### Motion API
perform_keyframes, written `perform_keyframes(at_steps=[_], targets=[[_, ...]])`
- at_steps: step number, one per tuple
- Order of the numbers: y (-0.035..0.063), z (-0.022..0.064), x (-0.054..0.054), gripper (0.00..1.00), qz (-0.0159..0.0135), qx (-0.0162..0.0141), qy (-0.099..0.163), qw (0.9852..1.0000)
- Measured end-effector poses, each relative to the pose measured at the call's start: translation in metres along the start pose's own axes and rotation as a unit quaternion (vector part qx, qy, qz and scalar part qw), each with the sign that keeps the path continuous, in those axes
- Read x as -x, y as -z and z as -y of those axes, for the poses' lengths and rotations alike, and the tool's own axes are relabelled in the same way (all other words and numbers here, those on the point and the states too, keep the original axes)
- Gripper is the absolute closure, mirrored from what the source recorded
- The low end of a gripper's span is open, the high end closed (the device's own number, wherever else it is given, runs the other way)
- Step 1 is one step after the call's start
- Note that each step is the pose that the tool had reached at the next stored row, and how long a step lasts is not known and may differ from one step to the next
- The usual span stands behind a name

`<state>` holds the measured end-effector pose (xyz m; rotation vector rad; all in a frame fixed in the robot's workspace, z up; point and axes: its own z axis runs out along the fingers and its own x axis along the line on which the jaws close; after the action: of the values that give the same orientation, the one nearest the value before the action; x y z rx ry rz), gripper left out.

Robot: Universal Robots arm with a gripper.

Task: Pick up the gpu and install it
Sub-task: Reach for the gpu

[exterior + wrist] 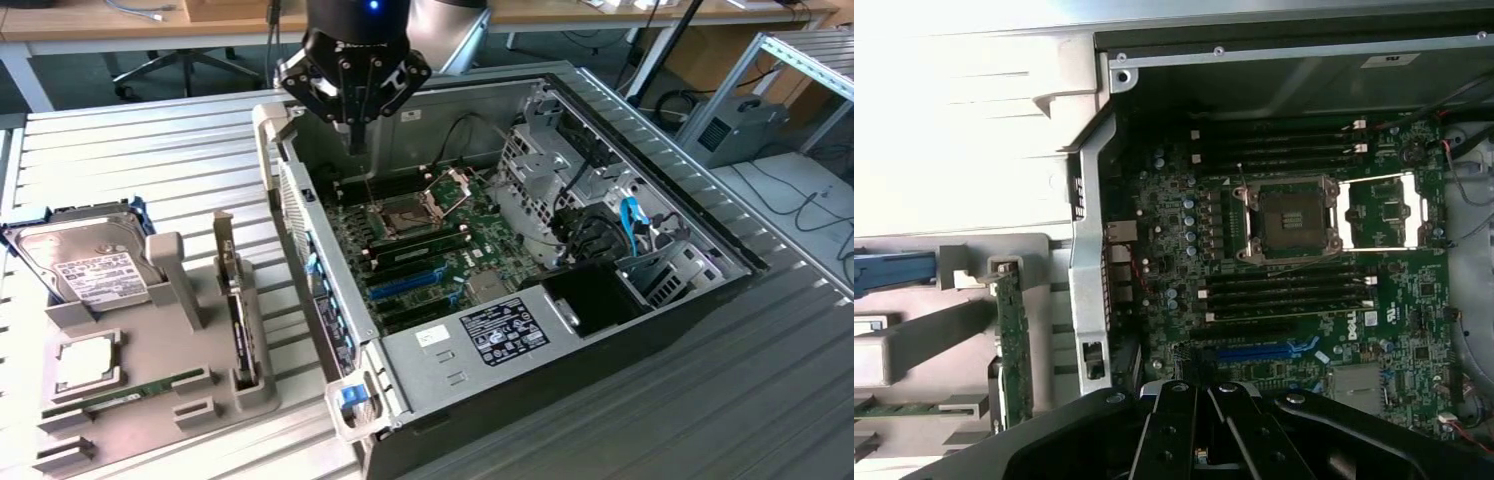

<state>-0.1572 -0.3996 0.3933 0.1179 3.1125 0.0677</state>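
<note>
The fingers (358,140) are seen pressed together, with nothing held between them. They hang from the arm above the far end of the open computer case (296,190), just over the motherboard (427,250) near the processor socket (400,215). In the wrist view the closed fingers (1199,400) are seen above the motherboard (1294,300), with the socket (1289,220) and a blue slot (1264,352) below them.

The gpu (238,320) has not been picked up. It is stood on its long edge in a slot of the grey holder (147,420), outside the case, along the side of the holder nearest the case wall. Its pale bracket strip is at the end farther from the exterior camera. In the wrist view the gpu (1012,340) is seen edge-on beside the case wall. The fingers are well apart from it.

On the same holder a hard drive (87,270) with a white label, a processor chip (87,362) and a green memory stick (147,388) are kept. Holder and case are both set on the ribbed metal bench (134,150), the holder towards the exterior view's left.
</note>
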Motion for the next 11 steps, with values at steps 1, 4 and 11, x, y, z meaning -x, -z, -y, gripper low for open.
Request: perform_keyframes(at_steps=[1,4,11], targets=[[0.0,0.0,-0.0003,0.89,0.0,0.0,0.0,1.0],[0.0001,0.0001,-0.0016,0.89,0.0,0.0,0.0,1.0],[0.0001,0.0003,-0.004,0.89,0.0,0.0,0.0,1.0]])
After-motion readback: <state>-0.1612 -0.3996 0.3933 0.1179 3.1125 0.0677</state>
